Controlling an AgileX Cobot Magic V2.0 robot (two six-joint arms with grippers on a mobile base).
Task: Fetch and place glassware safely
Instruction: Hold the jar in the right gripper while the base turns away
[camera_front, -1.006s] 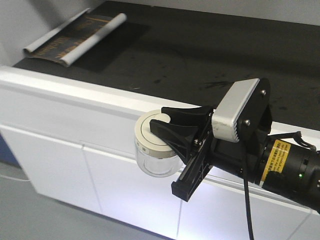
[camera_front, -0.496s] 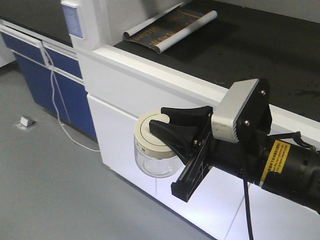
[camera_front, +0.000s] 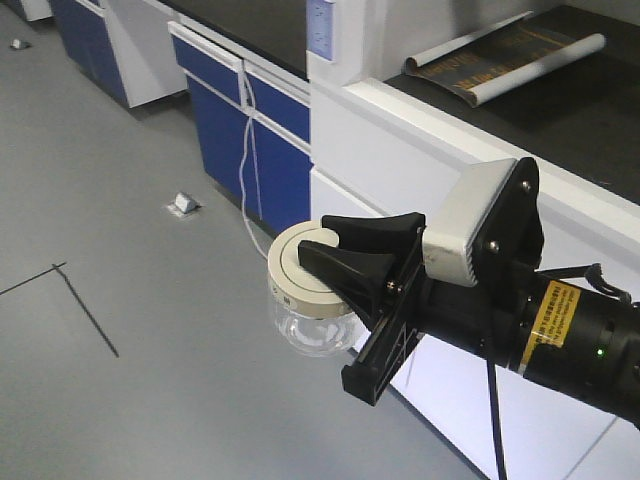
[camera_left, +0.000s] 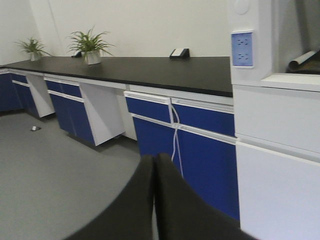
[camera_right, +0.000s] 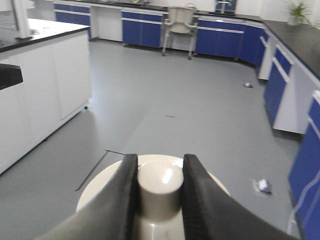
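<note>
The glass jar (camera_front: 312, 325) is small, squat and clear, with a wide cream-white lid (camera_front: 290, 272). It hangs in the air above the grey floor. My right gripper (camera_front: 313, 238) is shut on the lid's central knob. In the right wrist view the two black fingers (camera_right: 122, 185) press on either side of the knob (camera_right: 160, 182). The glass body is hidden below the lid there. My left gripper (camera_left: 154, 159) shows in the left wrist view. It is shut with its fingers touching and holds nothing.
A white counter with a black top (camera_front: 600, 110) carries a rolled poster (camera_front: 510, 50) at the right. Blue cabinets (camera_front: 265, 150), a dangling white cable (camera_front: 248, 170) and a wall socket (camera_front: 321, 28) stand behind. A small scrap (camera_front: 184, 204) lies on the floor. A white island (camera_right: 45, 85) stands to the left.
The whole view has swung away from the counter, which slid to the right. The jar, held the same way, now hangs over open floor instead of in front of the white cabinet.
</note>
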